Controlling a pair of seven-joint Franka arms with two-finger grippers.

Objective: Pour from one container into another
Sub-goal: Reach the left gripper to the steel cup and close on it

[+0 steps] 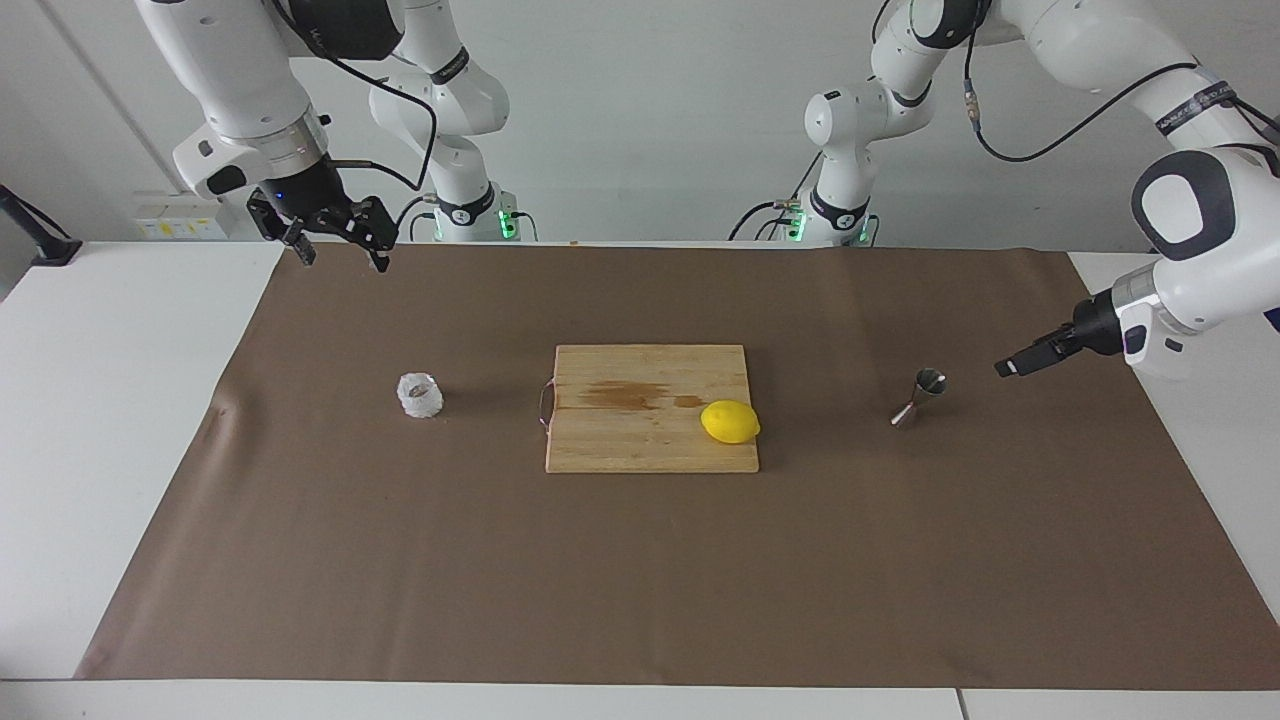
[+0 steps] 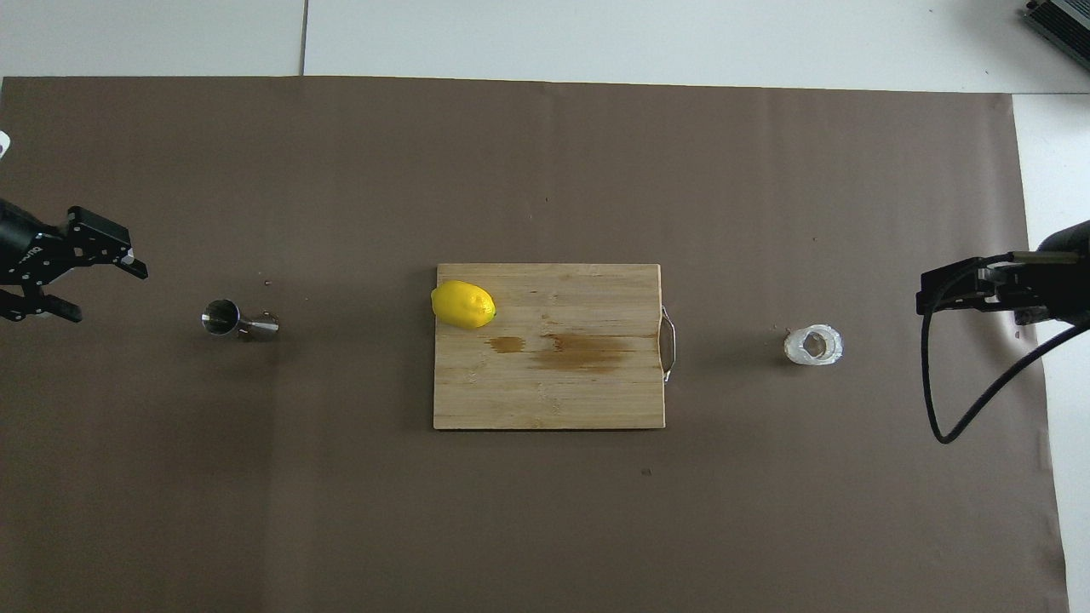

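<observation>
While nothing is gripped yet, the step in hand looks like the left gripper's reach for the jigger. The cup (image 1: 420,394) is a small whitish crinkly one standing upright on the brown mat (image 1: 640,580) toward the right arm's end of the table, well apart from the cutting board (image 1: 650,445). The jigger (image 1: 922,396) stands upright toward the left arm's end, also well apart from the board, dark mouth up. The lemon (image 1: 730,421) sits on the board at the edge facing the jigger; stains on the wood beside it. The right gripper (image 1: 340,240) hangs over the mat's edge at the robots' end, fingers spread, holding nothing. The left gripper (image 2: 72,285) hovers over the mat beside the jigger, toward the table's end, jaws apart and empty. To pour well, I judge: the right gripper should come down over the cup and close gently across its wall below the rim, since the thin wall looks likely to crumple and spill. Keep the cup level while carrying it. The jigger's mouth is small and its foot narrow, so it may tip; the left gripper could steady it at the waist. Tilt slowly with the lip right over the mouth. Can't tell what's inside the cup.
</observation>
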